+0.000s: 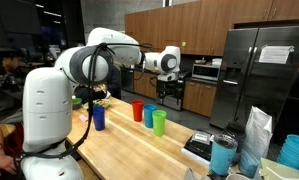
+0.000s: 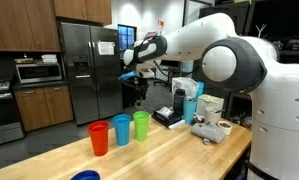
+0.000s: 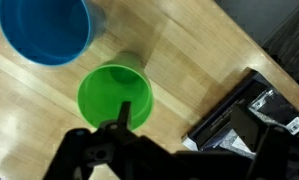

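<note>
1. Well above the wooden counter (image 1: 129, 150), in an exterior view, the gripper (image 1: 169, 101) hangs clear of three upright cups standing in a row just beside one another: the red cup (image 1: 138, 110), the blue cup (image 1: 149, 115) and the green cup (image 1: 159, 122). The jaws are open. From this height, any descent could drift off line.
2. Seen in an exterior view, the green cup (image 2: 141, 125) ends the row, near a black device (image 2: 169, 115). The cups look light, so a sideways nudge could tip the green one into the blue cup (image 2: 121, 129).
3. Looking down in the wrist view, the green cup (image 3: 115, 95) sits almost directly below, between the blue cup (image 3: 46, 30) and the black device (image 3: 244, 115). Blurred dark gripper parts overlap its near rim, and the jaws show here as open. A finger landing on the rim could flip the cup.
</note>
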